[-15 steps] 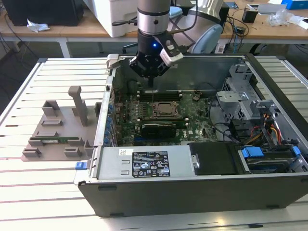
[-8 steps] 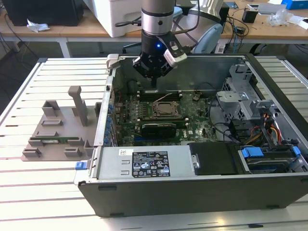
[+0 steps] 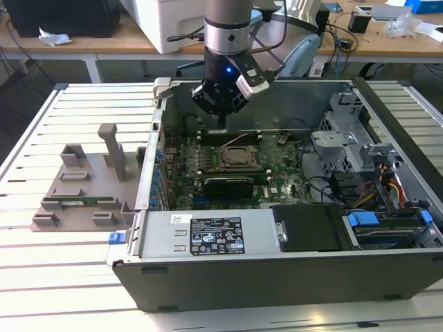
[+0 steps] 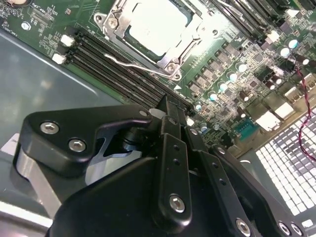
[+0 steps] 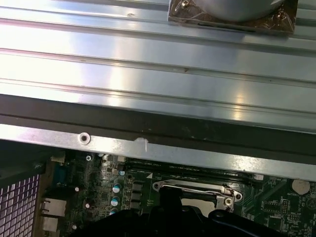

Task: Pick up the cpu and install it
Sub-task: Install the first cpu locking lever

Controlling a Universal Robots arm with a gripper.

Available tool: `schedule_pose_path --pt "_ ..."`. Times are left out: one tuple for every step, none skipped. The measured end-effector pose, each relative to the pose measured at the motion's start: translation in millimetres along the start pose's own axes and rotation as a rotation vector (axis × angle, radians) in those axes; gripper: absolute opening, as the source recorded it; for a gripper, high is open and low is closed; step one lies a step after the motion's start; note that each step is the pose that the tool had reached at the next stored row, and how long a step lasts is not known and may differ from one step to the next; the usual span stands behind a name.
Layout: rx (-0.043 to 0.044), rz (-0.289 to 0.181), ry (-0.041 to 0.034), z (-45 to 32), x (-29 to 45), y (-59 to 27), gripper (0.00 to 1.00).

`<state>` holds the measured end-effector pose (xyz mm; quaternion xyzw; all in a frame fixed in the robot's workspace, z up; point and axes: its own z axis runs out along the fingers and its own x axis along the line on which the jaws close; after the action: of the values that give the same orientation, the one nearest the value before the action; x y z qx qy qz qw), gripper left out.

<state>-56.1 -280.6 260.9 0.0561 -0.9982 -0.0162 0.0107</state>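
The cpu (image 4: 157, 23) is a shiny silver-white square lying flat in the motherboard socket (image 3: 239, 158), inside its metal frame. A thin wire lever (image 4: 136, 65) runs along the socket's edge. My gripper (image 3: 221, 124) hangs inside the open computer case, just behind the socket and over the memory slots (image 4: 123, 69). Its two black fingers (image 4: 170, 111) are pressed together with nothing between them. The gripper is apart from the cpu. The socket frame (image 5: 197, 190) also appears in the first wrist view, below the case wall.
The open grey case (image 3: 277, 277) lies on a slatted metal table (image 3: 41, 277). A drive cage with cables (image 3: 360, 152) fills the exterior view's right, and a power supply (image 3: 208, 235) lies in front. A grey parts fixture (image 3: 83, 187) stands at the exterior view's left.
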Motion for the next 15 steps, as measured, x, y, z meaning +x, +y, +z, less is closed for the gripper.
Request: schedule_pose_path --pt "0.0 0.0 0.0 3.4 -0.1 -0.1 0.11" --pt "0.0 0.0 -0.0001 5.9 -0.1 -0.2 0.11" --pt "0.0 0.0 -0.0001 8.7 -0.2 -0.3 0.11" --pt "0.0 0.0 -0.0001 12.6 -0.3 -0.4 0.11" --pt "0.0001 0.0 0.0001 15.0 -0.3 -0.5 0.11" --pt "0.0001 0.0 0.0001 16.9 -0.3 -0.6 0.11" --pt "0.0 0.0 0.0 19.7 -0.4 -0.7 0.11" --pt "-0.0001 0.0 -0.0001 21.4 -0.4 -0.7 0.11" --pt "0.0 0.0 -0.0001 23.4 -0.5 -0.8 0.11" --pt "-0.0001 0.0 -0.0001 28.0 -0.6 -0.9 0.11" --pt "0.0001 0.0 0.0 31.2 -1.4 -0.7 0.11" --pt "0.0 0.0 0.0 33.2 -4.0 0.0 0.11" --pt "-0.0001 0.0 -0.0001 34.6 -6.4 0.4 0.11" --pt "0.0 0.0 0.0001 36.0 -9.1 0.7 0.11" --pt "-0.0001 0.0 0.0002 37.1 -11.0 0.9 0.11"
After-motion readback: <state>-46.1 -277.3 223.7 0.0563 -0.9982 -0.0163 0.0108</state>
